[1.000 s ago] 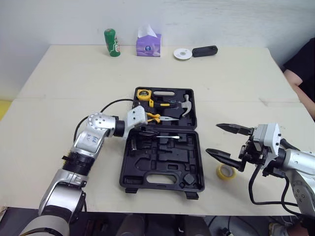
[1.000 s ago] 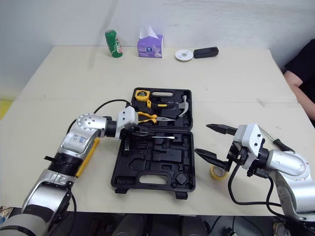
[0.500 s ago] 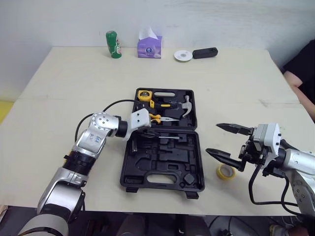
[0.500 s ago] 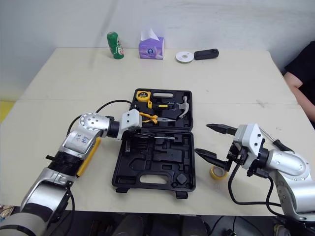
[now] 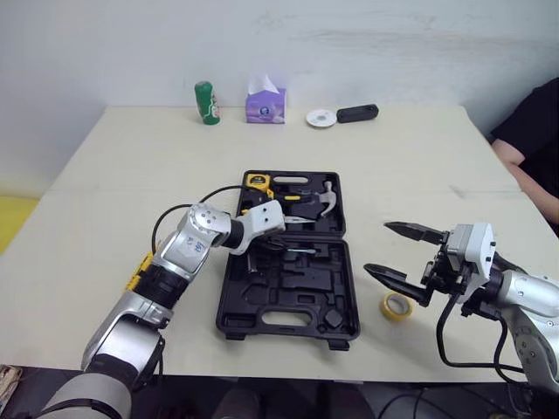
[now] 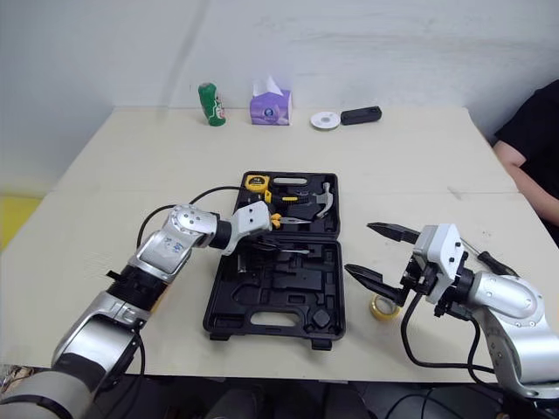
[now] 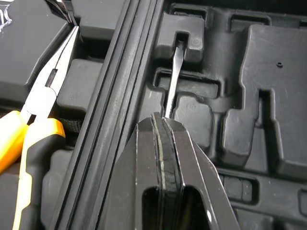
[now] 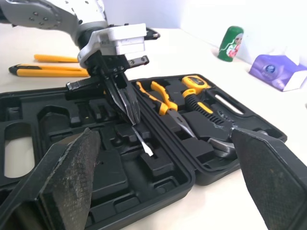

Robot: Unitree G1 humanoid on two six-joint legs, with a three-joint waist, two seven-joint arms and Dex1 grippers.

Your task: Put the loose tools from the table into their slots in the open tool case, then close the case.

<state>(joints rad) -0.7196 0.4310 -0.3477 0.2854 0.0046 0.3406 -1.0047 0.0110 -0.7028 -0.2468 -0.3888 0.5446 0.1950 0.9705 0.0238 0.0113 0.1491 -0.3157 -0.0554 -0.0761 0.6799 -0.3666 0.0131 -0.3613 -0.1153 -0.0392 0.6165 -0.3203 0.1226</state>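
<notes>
The black tool case [image 5: 288,327] lies open at mid-table. Its far half holds a yellow tape measure [image 5: 255,181], a hammer [image 5: 325,199] and yellow-handled pliers [image 7: 45,91]. My left gripper [image 5: 278,243] hovers over the hinge, shut and empty over a small screwdriver [image 7: 173,76]. The screwdriver's blade reaches into a slot of the near half. My right gripper [image 5: 377,248] stands wide open to the right of the case, with nothing between its fingers [image 8: 72,163]. A yellow tape roll [image 5: 397,305] lies on the table just below it.
A yellow utility knife [image 5: 137,271] lies under my left forearm. Another screwdriver [image 6: 489,259] lies by my right arm. Along the far edge stand a green bottle [image 5: 204,91], a tissue box [image 5: 265,106], a white disc [image 5: 320,117] and a black object [image 5: 358,113]. A person [image 5: 528,140] sits at the right.
The camera has pulled back and tilted. My left gripper has moved down a little over the same spot, still shut over the small screwdriver. The right gripper has not moved.
</notes>
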